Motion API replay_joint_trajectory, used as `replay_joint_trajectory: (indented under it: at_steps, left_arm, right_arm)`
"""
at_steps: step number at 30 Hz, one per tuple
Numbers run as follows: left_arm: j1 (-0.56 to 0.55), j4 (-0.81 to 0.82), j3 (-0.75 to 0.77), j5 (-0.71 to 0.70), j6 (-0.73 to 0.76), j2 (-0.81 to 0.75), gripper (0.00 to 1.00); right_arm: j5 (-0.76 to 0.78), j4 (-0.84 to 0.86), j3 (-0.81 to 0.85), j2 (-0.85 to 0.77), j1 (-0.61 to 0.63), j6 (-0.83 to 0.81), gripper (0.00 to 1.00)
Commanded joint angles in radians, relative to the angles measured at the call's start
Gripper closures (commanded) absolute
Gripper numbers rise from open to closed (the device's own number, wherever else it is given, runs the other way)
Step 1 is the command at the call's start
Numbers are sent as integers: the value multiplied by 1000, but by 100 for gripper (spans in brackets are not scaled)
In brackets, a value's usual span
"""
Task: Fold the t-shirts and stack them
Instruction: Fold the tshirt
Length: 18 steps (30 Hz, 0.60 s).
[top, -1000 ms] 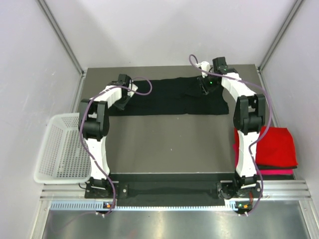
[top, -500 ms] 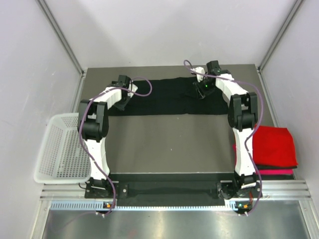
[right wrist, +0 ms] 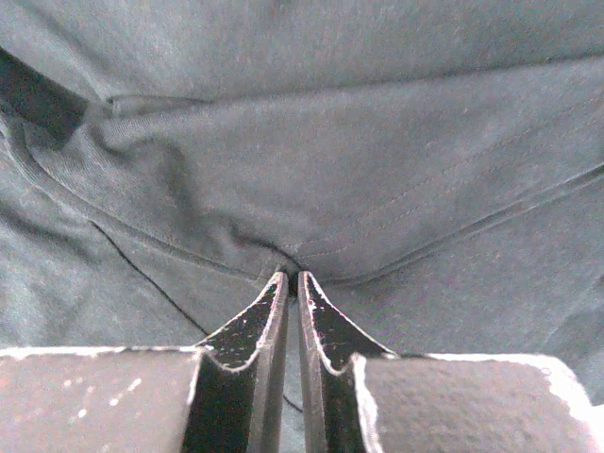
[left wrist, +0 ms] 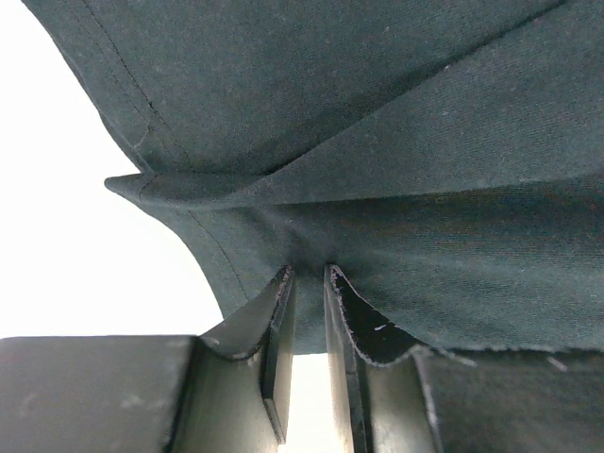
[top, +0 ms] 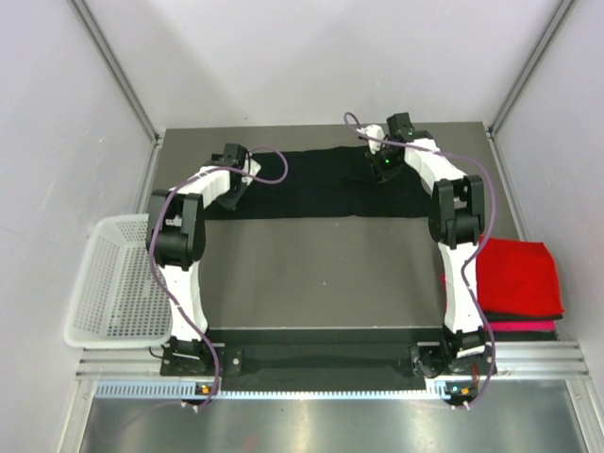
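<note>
Open table [top: 321,269] mid-field, between left arm [top: 179,245] and right arm [top: 458,236]. Black shirt [top: 311,184] spans the far strip. Basket [top: 94,274] blocks left edge; red shirt [top: 519,274] occupies right edge. Walls [top: 311,66] hem the left, right and far sides.

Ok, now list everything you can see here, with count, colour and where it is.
table: 1, grey, in front of the arms
black t-shirt: 1, black, spread along the table's far side
red t-shirt: 1, red, folded, at the table's right edge
magenta t-shirt: 1, magenta, under the red one, only an edge showing
mesh basket: 1, white, at the table's left edge
left hand: 1, black, slightly open over the black t-shirt's left end
right hand: 1, black, pinching the black t-shirt towards its right end
</note>
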Motion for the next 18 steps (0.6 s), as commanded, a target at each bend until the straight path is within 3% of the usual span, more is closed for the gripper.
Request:
replay_joint_trajectory:
  at_steps: [1,8,10,11,15,18]
  left_arm:
    - [14,-7,-53,10,-19,29,76]
    - [14,-14,-50,1,-24,27,76]
    - [14,-20,-48,2,-25,24,76]
    - [14,-21,-48,2,-30,19,76]
    - [14,-23,-47,2,-37,-10,76]
    - [14,-11,-47,-3,-37,-40,76]
  right_arm:
    - [-16,36,64,-3,23,2,91]
    - [6,219,152,-8,46,19,87]
    - [11,333,147,-20,58,36,70]
    - [12,369,147,-23,61,43,52]
    - [70,357,219,-40,83,59,49]
    - [83,395,94,-177,81,68,49]
